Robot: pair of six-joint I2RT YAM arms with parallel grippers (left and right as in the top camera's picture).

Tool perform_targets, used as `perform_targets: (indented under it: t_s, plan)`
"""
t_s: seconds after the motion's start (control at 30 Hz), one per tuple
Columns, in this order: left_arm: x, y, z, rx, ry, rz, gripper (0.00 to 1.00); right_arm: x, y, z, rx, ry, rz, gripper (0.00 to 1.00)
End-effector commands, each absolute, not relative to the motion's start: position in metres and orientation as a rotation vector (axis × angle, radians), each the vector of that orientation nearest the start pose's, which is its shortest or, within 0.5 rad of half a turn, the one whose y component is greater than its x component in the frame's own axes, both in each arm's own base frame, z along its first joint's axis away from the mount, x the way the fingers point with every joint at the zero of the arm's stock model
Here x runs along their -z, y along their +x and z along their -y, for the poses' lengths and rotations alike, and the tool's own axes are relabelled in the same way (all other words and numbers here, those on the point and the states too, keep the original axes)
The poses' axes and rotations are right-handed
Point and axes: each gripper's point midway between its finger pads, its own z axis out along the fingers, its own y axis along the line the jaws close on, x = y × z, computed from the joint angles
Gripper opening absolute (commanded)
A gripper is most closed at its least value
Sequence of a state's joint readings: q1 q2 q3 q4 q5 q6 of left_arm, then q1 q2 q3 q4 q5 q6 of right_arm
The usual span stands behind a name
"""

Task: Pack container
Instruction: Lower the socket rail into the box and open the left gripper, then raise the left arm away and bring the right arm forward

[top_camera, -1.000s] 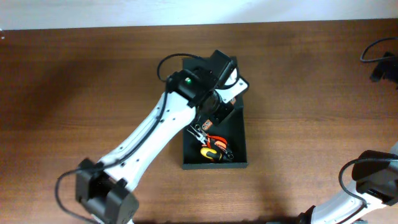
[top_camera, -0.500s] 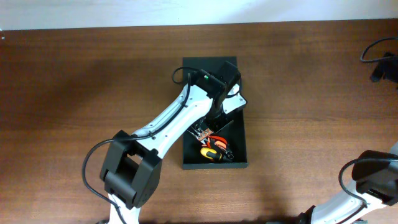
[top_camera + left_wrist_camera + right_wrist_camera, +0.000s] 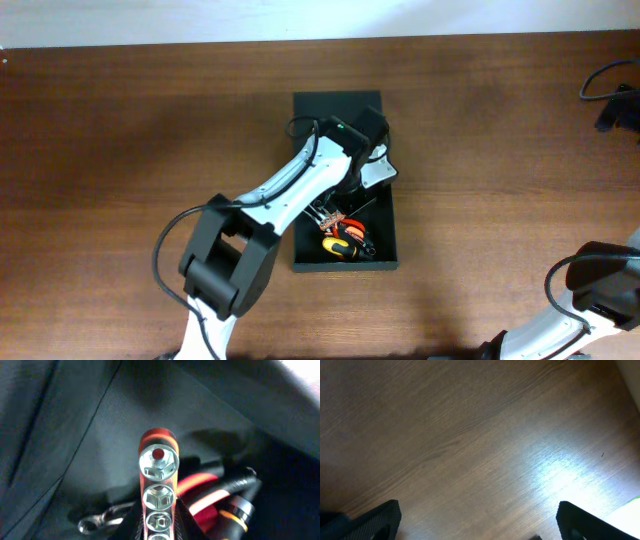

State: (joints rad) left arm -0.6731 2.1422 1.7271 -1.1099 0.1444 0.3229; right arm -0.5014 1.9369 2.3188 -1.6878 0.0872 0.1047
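Moved: the left arm has swung its elbow in toward the container, and its wrist is now lower over the container.
Container: open in the middle of the table, long side running away from the robot.
Inside the container: yellow and orange hand tools heaped at its near end, with a wrench on the floor beside them.
Left claw: clamped on a socket rail, held above those tools within the container's walls.
In the way: the left arm hides the container's middle from overhead.
Right claw: fingers wide apart over bare table, well right of the container.
Cable: black, far right of the container, well apart.
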Motion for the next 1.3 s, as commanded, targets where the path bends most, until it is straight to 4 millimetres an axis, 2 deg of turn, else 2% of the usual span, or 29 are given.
perform_targets:
  t_s: [0.0,0.27,0.3,0.33,0.4,0.53,0.63,0.7,0.77,0.87,0.9,0.97,1.03,1.07,1.1,1.17,1.27]
  plan:
    - [-0.043,0.315,0.290,0.266,1.528,-2.707,0.07,-0.270,0.329,0.199,0.197,0.892,-2.754,0.99]
    - [-0.042,0.318,0.291,0.254,1.523,-2.695,0.25,-0.270,0.329,0.199,0.197,0.892,-2.754,0.99]
    - [-0.042,0.319,0.290,0.249,1.522,-2.695,0.30,-0.270,0.329,0.199,0.197,0.892,-2.754,0.99]
    - [-0.042,0.319,0.290,0.243,1.523,-2.694,0.40,-0.270,0.329,0.199,0.197,0.892,-2.754,0.99]
    - [-0.042,0.321,0.288,0.221,1.521,-2.694,0.44,-0.270,0.329,0.199,0.197,0.892,-2.754,0.99]
    - [-0.042,0.323,0.289,0.218,1.516,-2.683,0.63,-0.270,0.329,0.199,0.197,0.892,-2.754,0.99]
    - [-0.047,0.329,0.290,0.223,1.467,-2.693,0.68,-0.270,0.329,0.199,0.197,0.892,-2.754,0.99]
    - [-0.057,0.336,0.290,0.230,1.392,-2.711,0.69,-0.270,0.329,0.199,0.197,0.892,-2.754,0.99]
    - [-0.077,0.348,0.291,0.238,1.323,-2.705,0.70,-0.270,0.329,0.199,0.197,0.892,-2.754,0.99]
    - [-0.120,0.366,0.292,0.258,1.263,-2.645,0.70,-0.270,0.329,0.199,0.197,0.892,-2.754,0.99]
    - [-0.145,0.374,0.294,0.266,1.236,-2.599,0.71,-0.270,0.329,0.199,0.197,0.892,-2.754,0.99]
    - [-0.177,0.382,0.296,0.276,1.204,-2.538,0.73,-0.270,0.329,0.199,0.197,0.892,-2.754,0.99]
    - [-0.220,0.390,0.294,0.286,1.155,-2.453,0.81,-0.270,0.329,0.199,0.197,0.892,-2.754,0.99]
    - [-0.243,0.394,0.291,0.290,1.125,-2.409,0.87,-0.270,0.329,0.199,0.197,0.892,-2.754,0.99]
    - [-0.263,0.397,0.287,0.291,1.093,-2.372,0.99,-0.270,0.329,0.199,0.197,0.892,-2.754,0.99]
    - [-0.301,0.405,0.274,0.283,1.010,-2.305,0.99,-0.270,0.329,0.199,0.197,0.892,-2.754,0.99]
    - [-0.341,0.418,0.243,0.225,0.869,-2.251,0.99,-0.270,0.329,0.199,0.197,0.892,-2.754,0.99]
